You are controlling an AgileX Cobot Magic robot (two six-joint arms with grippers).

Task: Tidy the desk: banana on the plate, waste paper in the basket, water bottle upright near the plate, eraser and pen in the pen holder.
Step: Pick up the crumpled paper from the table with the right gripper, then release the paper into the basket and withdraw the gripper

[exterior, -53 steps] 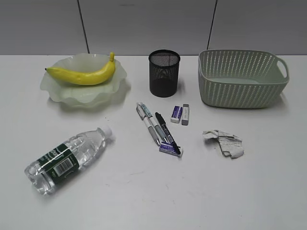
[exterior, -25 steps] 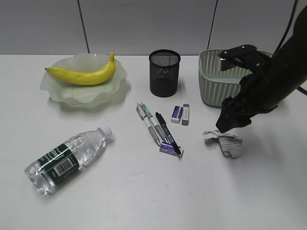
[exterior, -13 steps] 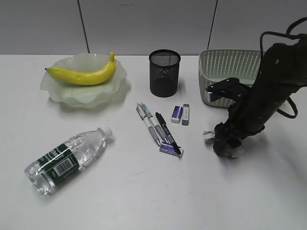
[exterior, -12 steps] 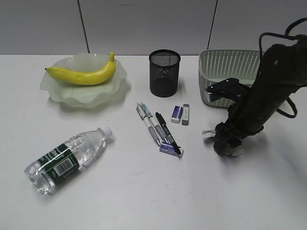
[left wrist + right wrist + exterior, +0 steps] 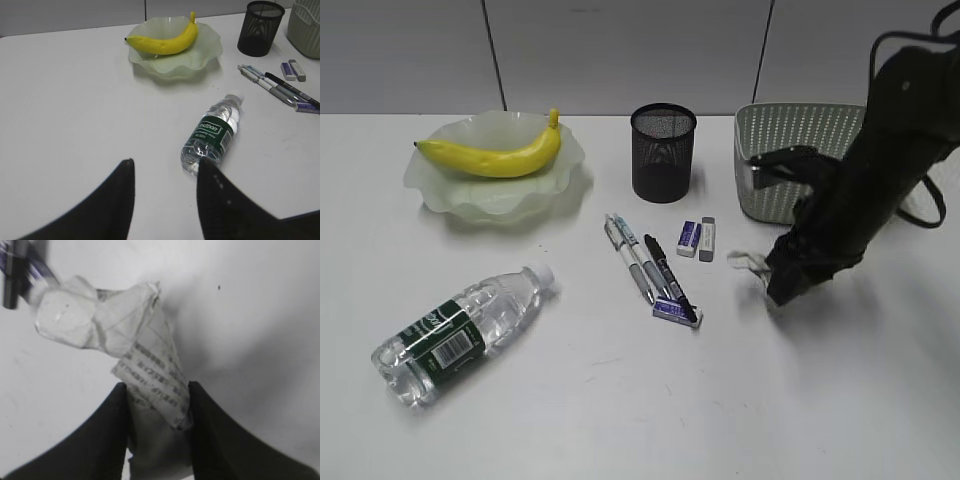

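Right hand [image 5: 156,405] is clamped on the crumpled white printed waste paper [image 5: 120,340]; it should be carried high toward the sage-green perforated plastic basket [image 5: 790,160] at one o'clock, grip kept firm.

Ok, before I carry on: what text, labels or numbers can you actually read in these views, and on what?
Water bottle label: white lettering on dark green, too blurred to read.
Water bottle, exterior view: barcode, digits too small.
Waste paper in the right pincer: grey printed lines, blurred, unreadable.
Erasers and pens: markings too small.
Nothing else carries text.
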